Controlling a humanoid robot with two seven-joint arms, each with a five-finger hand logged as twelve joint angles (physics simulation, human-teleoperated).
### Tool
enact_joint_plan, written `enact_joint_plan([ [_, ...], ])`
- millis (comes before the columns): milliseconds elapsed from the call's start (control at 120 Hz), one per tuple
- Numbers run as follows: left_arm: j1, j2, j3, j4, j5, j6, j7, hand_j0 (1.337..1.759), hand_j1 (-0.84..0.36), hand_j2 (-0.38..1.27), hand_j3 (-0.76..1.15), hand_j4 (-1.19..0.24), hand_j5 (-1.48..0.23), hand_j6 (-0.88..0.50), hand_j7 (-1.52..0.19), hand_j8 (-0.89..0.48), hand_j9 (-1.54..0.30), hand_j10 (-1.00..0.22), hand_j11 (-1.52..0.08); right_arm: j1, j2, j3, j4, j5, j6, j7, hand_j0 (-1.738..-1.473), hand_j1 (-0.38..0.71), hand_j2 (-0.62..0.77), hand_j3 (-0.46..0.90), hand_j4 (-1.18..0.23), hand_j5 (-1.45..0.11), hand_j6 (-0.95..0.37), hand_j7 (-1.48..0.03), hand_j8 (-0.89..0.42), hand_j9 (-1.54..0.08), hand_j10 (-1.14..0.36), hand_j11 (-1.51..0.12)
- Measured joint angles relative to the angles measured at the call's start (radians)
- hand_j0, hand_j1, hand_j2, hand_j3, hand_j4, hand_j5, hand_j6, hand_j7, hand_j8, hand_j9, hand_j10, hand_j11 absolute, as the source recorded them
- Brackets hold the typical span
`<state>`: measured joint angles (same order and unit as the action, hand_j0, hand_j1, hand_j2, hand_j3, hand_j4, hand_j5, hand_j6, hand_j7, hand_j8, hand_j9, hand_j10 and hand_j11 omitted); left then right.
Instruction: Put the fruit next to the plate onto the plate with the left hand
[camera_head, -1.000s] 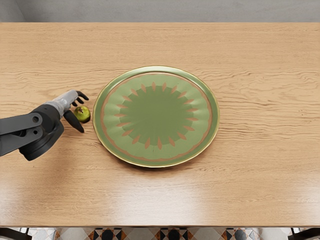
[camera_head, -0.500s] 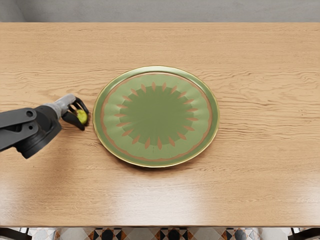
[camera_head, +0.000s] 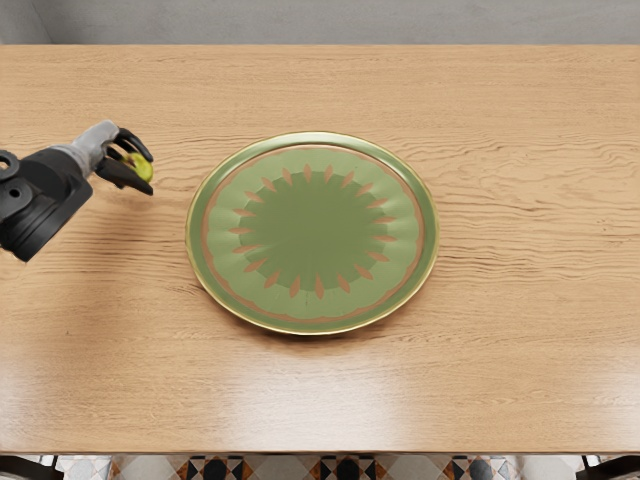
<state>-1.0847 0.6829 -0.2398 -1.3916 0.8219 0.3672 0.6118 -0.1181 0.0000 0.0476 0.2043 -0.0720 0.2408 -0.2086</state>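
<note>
A large green plate (camera_head: 400, 185) with a gold rim and a brown star pattern lies in the middle of the wooden table. My left hand (camera_head: 130, 162) hangs above the table to the plate's upper left, its dark fingers curled around a small yellow-green fruit (camera_head: 141, 167). The fruit is lifted off the wood and mostly covered by the fingers. The left arm comes in from the left edge. The right arm does not show.
The wooden table (camera_head: 500, 380) stretches wide on every side of the plate. Its far edge runs along the top of the view, and its near edge runs along the bottom.
My left hand closed on the fruit beside the plate's left rim, then lifted it up and away to the upper left.
</note>
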Motion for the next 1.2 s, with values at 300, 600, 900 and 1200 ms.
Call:
enact_joint_plan([
  [300, 0.009, -0.328, -0.065, -0.001, -0.009, -0.003, -0.001, 1.643, -0.41, 0.39, 0.0, -0.71, -1.2, -0.24, -1.19, -0.28, -1.17, -0.78, -1.17, 0.0, 0.0, 0.0, 0.0, 0.0, 0.0, 0.0, -1.658, -0.34, 0.0, 0.0, -0.01, -0.01, -0.01, -0.01, -0.01, -0.01, -0.01, -0.01],
  [600, 0.031, -0.358, -0.066, 0.007, -0.004, 0.001, -0.003, 1.645, -0.24, 0.23, 0.0, -0.81, -1.17, -0.38, -1.17, -0.41, -1.18, -0.83, -1.19, 0.0, 0.0, 0.0, 0.0, 0.0, 0.0, 0.0, -1.658, -0.34, 0.0, 0.0, -0.01, -0.01, -0.01, -0.01, -0.01, -0.01, -0.01, -0.01],
  [900, 0.022, -0.365, -0.062, 0.049, -0.001, 0.008, -0.001, 1.654, 0.03, 0.13, 0.0, -0.43, -0.51, -0.21, -0.51, -0.23, -0.52, -0.37, -0.52, 0.0, 0.0, 0.0, 0.0, 0.0, 0.0, 0.0, -1.658, -0.34, 0.0, 0.0, -0.01, -0.01, -0.01, -0.01, -0.01, -0.01, -0.01, -0.01],
  [1200, 0.017, -0.381, -0.063, 0.054, 0.002, 0.008, -0.001, 1.657, 0.25, 0.04, 0.0, -0.12, -0.15, -0.07, -0.15, -0.08, -0.15, -0.11, -0.15, 0.0, 0.0, 0.0, 0.0, 0.0, 0.0, 0.0, -1.658, -0.34, 0.0, 0.0, -0.01, -0.01, -0.01, -0.01, -0.01, -0.01, -0.01, -0.01],
])
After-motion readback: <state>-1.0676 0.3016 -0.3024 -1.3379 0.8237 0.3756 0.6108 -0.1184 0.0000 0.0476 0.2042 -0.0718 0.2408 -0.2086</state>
